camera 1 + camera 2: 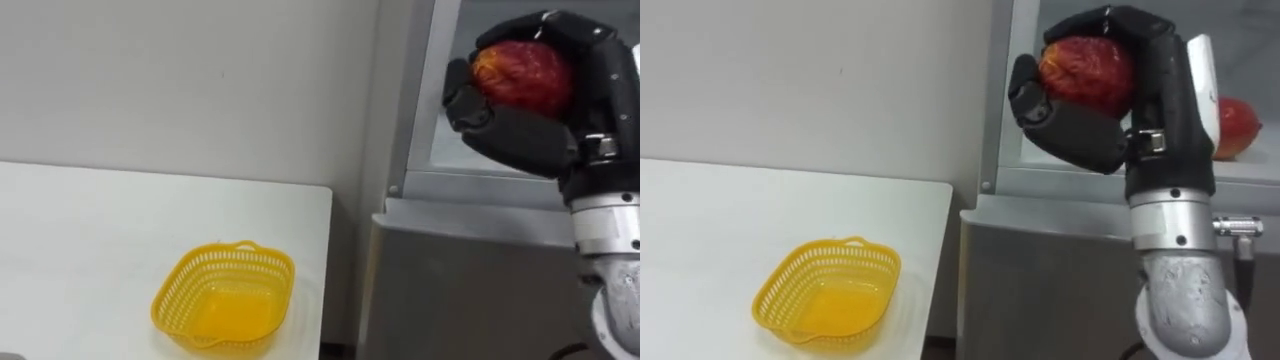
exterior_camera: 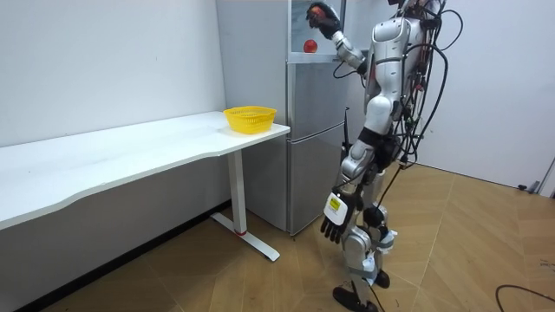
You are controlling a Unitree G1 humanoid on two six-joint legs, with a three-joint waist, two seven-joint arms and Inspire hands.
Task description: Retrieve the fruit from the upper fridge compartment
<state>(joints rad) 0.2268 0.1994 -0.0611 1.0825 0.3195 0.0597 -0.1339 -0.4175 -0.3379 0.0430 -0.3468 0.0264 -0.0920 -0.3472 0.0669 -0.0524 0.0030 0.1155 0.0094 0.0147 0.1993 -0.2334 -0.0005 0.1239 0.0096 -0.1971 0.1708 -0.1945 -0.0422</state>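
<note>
Up high, grips a red fruit (image 1: 1090, 65) in the right hand (image 1: 1085, 130): fingers curled over its top and far side, thumb pressed against its near lower side, red and yellow skin visible between them. Holds it raised at about head height before the upper fridge compartment (image 2: 316, 26), above the compartment's grey lower ledge and apart from it. Farther in, on the shelf to the right of the wrist: a second red fruit (image 1: 1237, 125), apart from the hand. Stands close to the front of the grey fridge (image 2: 312, 147), right arm raised, left hand (image 2: 334, 227) hanging low beside the thigh with relaxed fingers. To the left of the fridge, across a narrow gap: a white table (image 1: 90, 230), its right edge running alongside the fridge's side. Near that right edge, well below and to the left of the held fruit: a yellow basket (image 1: 172, 292), upright, set a little in from the edge. Open room between raised hand and basket; bare tabletop to the basket's left and behind it, up to the white wall.
</note>
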